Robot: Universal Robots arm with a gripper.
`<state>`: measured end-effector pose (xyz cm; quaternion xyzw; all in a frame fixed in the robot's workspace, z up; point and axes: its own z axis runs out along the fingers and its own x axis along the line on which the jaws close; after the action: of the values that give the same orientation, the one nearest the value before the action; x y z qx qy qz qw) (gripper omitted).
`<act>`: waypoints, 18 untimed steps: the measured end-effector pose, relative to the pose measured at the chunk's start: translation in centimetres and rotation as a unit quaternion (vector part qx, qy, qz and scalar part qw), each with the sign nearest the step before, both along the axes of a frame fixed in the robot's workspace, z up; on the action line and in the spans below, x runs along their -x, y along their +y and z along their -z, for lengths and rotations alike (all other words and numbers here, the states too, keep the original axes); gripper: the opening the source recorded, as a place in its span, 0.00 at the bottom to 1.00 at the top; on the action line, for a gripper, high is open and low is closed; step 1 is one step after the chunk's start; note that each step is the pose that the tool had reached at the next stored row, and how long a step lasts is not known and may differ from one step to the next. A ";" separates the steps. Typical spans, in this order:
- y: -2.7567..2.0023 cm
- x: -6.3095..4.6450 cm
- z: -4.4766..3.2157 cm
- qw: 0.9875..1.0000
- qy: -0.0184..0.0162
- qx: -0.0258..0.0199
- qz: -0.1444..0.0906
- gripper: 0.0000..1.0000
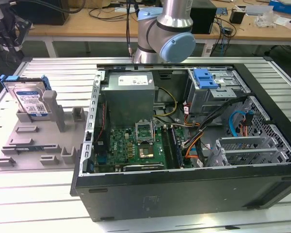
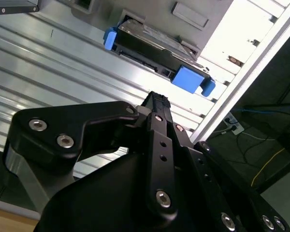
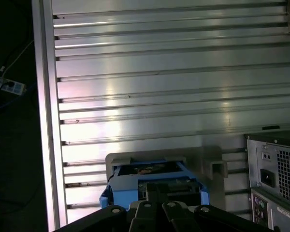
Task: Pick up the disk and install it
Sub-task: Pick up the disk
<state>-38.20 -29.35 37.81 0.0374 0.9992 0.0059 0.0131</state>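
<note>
The disk [image 1: 31, 99], a silver hard drive with a blue-and-white label in a blue plastic bracket, stands tilted in a grey holder [image 1: 43, 145] at the exterior view's left. In the second wrist view the disk [image 2: 154, 50] lies a little beyond the black gripper [image 2: 155, 102], with a strip of table between them. In the first wrist view the disk [image 3: 152, 176] sits in its grey holder [image 3: 208, 162], right ahead of the gripper [image 3: 157, 193]. Nothing is held in the gripper.
An open computer case [image 1: 184, 194] lies on the slatted aluminium table [image 1: 39, 208], with a motherboard, cables and a metal drive cage with a blue tab [image 1: 206, 80]. The arm's joint [image 1: 167, 34] is behind the case. The table edge [image 3: 46, 121] runs beside the holder.
</note>
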 end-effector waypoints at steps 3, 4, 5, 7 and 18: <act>0.01 0.0 0.00 1.000 0.000 0.000 0.000 0.11; 0.01 0.0 0.00 1.000 0.000 0.000 0.000 0.11; 0.02 0.0 0.00 1.000 0.000 0.000 0.000 0.11; 0.02 0.0 0.00 1.000 0.000 0.000 0.000 0.11; 0.02 0.0 0.02 0.996 0.011 0.001 -0.087 0.11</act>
<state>-38.21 -29.33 37.79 -0.0493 0.9988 0.0059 0.0017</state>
